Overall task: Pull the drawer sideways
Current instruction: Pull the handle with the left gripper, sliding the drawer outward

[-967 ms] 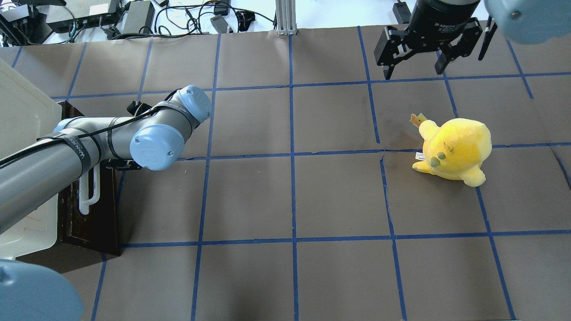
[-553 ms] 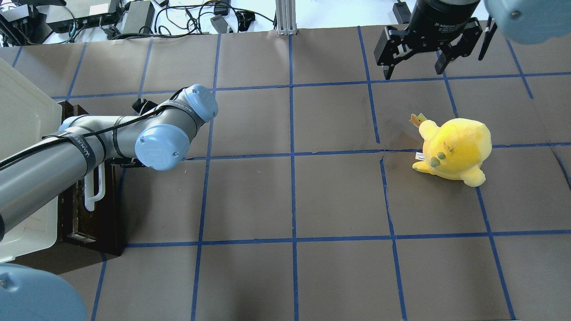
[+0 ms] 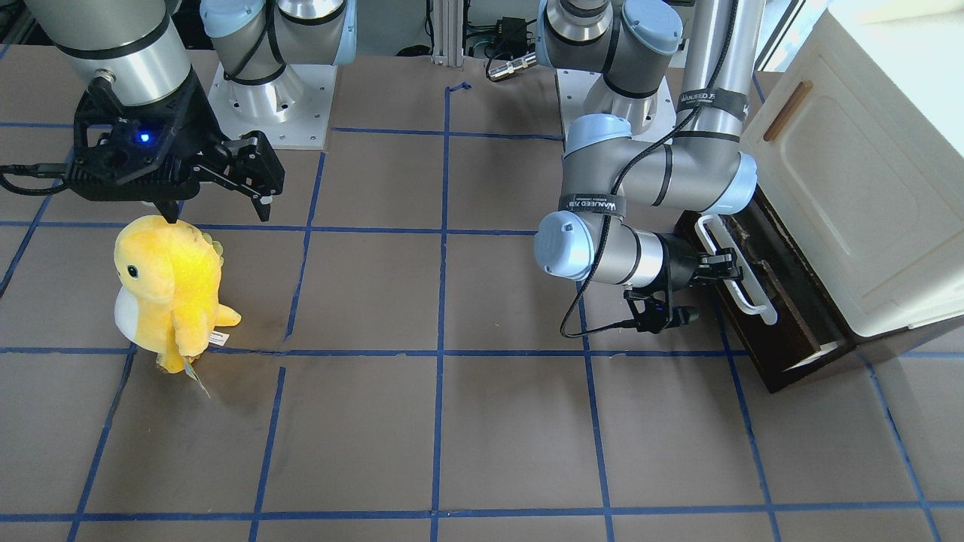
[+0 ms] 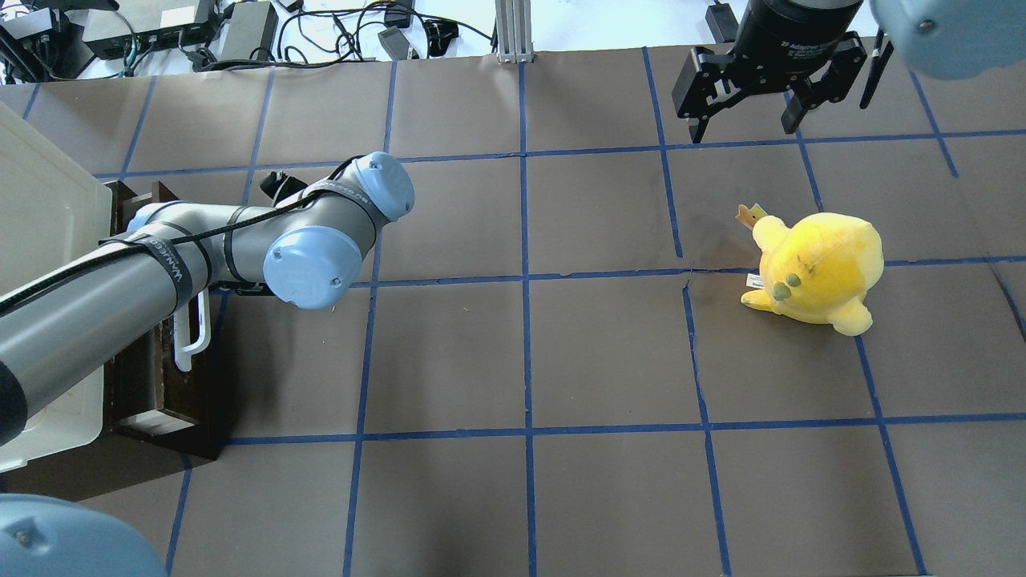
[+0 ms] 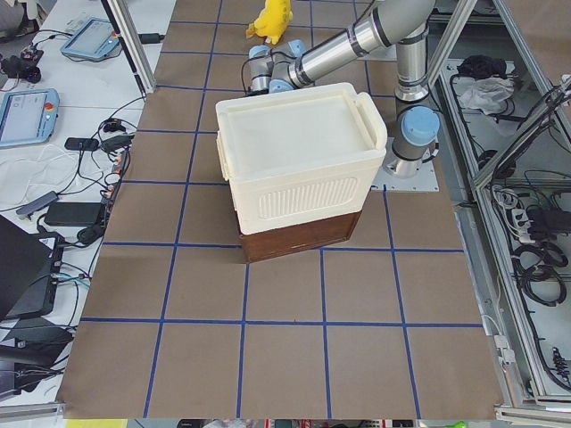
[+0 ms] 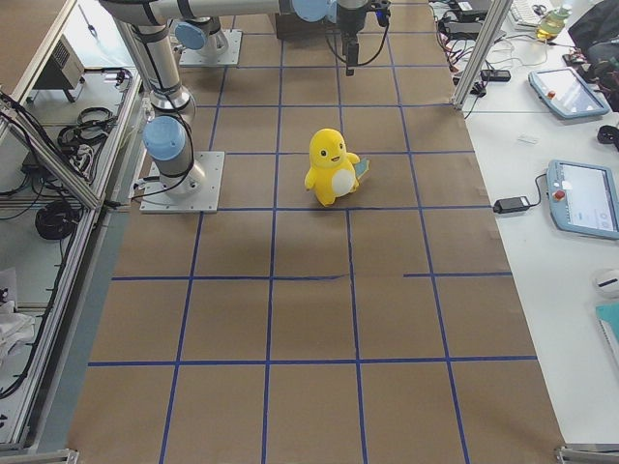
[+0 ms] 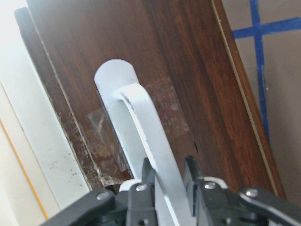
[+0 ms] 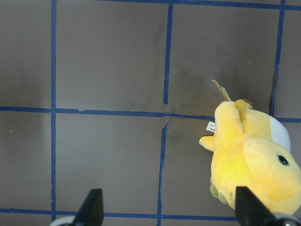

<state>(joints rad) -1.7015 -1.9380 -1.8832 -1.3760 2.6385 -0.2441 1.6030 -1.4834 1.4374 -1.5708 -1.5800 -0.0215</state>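
Observation:
The drawer (image 3: 783,301) has a dark brown front with a long white bar handle (image 3: 742,282) and sits under the cream cabinet (image 3: 866,173), pulled partly out. It also shows in the overhead view (image 4: 160,377) and the left wrist view (image 7: 188,84). My left gripper (image 3: 724,265) is shut on the white handle; the left wrist view shows its fingers (image 7: 141,186) clamped on the bar (image 7: 150,141). My right gripper (image 3: 218,192) is open and empty above the table, far from the drawer; it also shows in the overhead view (image 4: 745,120).
A yellow plush toy (image 3: 167,282) stands on the table below my right gripper, seen also in the overhead view (image 4: 813,268) and the right wrist view (image 8: 249,157). The cream cabinet (image 5: 299,160) has a door with a small brown handle (image 3: 787,111).
My left arm has moved rightward in the overhead view, drawing the handle and drawer front farther out from the cabinet. The right arm has not moved.

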